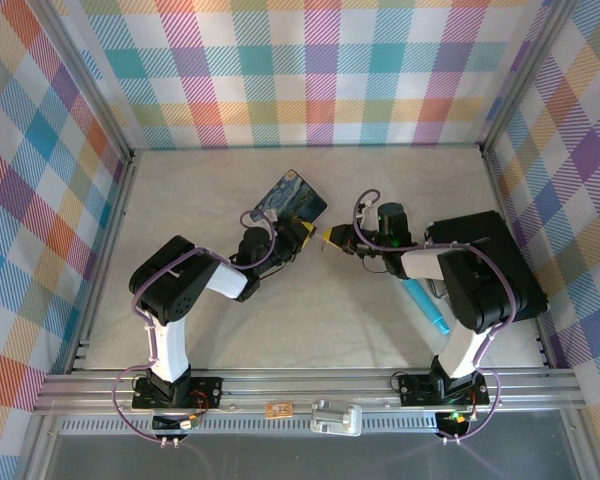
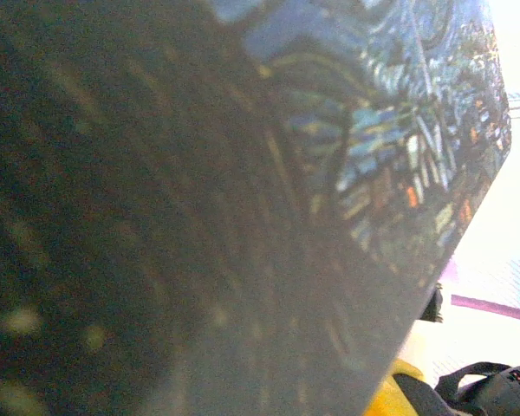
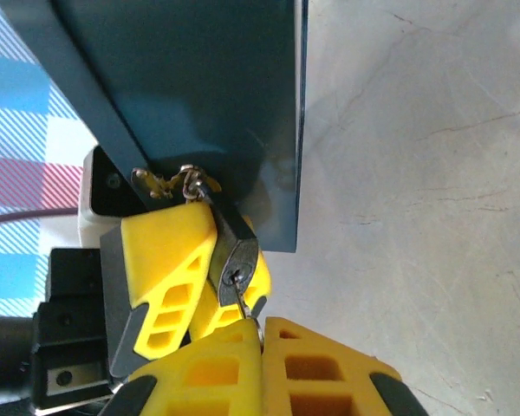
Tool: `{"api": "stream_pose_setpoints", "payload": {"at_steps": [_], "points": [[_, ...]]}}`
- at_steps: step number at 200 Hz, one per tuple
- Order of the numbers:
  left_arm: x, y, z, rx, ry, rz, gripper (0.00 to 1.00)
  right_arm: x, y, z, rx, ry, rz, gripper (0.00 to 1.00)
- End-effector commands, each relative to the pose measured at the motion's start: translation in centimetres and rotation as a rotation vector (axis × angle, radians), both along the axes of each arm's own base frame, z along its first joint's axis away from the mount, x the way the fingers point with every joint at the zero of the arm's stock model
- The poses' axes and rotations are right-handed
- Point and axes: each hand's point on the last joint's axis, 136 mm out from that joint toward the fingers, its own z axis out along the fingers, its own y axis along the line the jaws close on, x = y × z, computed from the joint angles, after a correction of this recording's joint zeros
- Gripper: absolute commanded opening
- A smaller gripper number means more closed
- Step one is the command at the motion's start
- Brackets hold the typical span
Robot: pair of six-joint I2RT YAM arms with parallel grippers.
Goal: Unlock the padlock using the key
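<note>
In the right wrist view the small dark-grey padlock point(image 3: 236, 250) hangs by its shackle from the brass latch point(image 3: 175, 183) of the blue painted tin point(image 3: 199, 87). My left gripper point(image 3: 218, 264) is shut on the padlock's body, with one yellow finger point(image 3: 167, 253) on each side. The thin pale key point(image 3: 246, 303) has its tip in the keyhole. My right gripper point(image 3: 262, 332) is shut on the key's head. From above, the left gripper point(image 1: 302, 232) and right gripper point(image 1: 330, 237) meet tip to tip beside the tin point(image 1: 290, 198). The tin point(image 2: 373, 130) blocks most of the left wrist view.
A light-blue pen point(image 1: 425, 305) lies on the table under the right arm. A black box point(image 1: 485, 255) stands at the right side. Checkered walls close in the pale table point(image 1: 310, 310) on three sides.
</note>
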Motion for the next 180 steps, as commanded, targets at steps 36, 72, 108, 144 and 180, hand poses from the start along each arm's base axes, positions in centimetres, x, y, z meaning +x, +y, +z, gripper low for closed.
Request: {"api": "stream_pose_setpoints", "payload": {"at_steps": [36,72,108,144,180], "points": [[-2.3,-4.4,3.8,-0.12,-0.032,-0.133,0.0,0.8,1.0,2.7,0.107,-0.048,0.016,0.0],[-1.9,-4.6,4.1,-0.122,-0.02,-0.102,0.0,0.7,0.9,2.2,0.117,-0.018,-0.004,0.0],[-1.7,-4.3,3.8,-0.119,-0.004,-0.055,0.0,-0.1,1.8,2.3,0.122,0.016,-0.021,0.0],[-1.5,-4.6,3.4,-0.124,0.021,-0.058,0.0,-0.2,2.1,2.1,0.047,-0.064,-0.013,0.0],[-1.8,-4.8,3.0,-0.113,0.035,-0.08,0.0,-0.3,2.2,1.3,-0.014,-0.153,0.03,0.0]]}}
